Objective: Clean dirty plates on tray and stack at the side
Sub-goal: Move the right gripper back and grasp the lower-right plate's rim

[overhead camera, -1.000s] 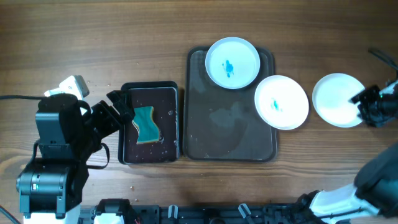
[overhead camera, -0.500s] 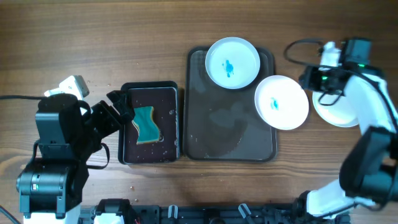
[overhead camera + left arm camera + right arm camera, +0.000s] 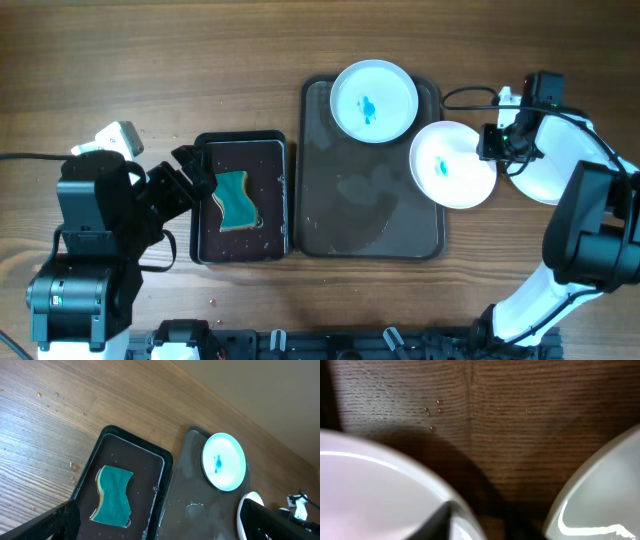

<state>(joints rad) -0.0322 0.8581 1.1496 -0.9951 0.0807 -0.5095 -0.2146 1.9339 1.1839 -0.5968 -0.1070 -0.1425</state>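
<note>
Two white plates with blue stains are on the dark tray [image 3: 360,200]: one at the tray's back [image 3: 374,100], one overhanging its right edge [image 3: 452,164]. A clean white plate [image 3: 545,172] lies on the table to the right. My right gripper [image 3: 497,145] is at the right rim of the overhanging plate. In the right wrist view its fingers [image 3: 480,522] straddle that plate's rim [image 3: 370,490], with the clean plate [image 3: 605,495] beside it. My left gripper [image 3: 195,178] is open and empty, above the left edge of a small black tray holding a teal sponge [image 3: 234,198].
The small black tray [image 3: 107,434] with the sponge [image 3: 114,496] holds a little water. It stands left of the big tray [image 3: 195,485]. The back plate also shows in the left wrist view [image 3: 223,461]. The right arm's cable loops over the table behind the plates.
My right gripper has swung from the far right edge, past the clean plate, to the right rim of the overhanging dirty plate. The left arm has not moved.
</note>
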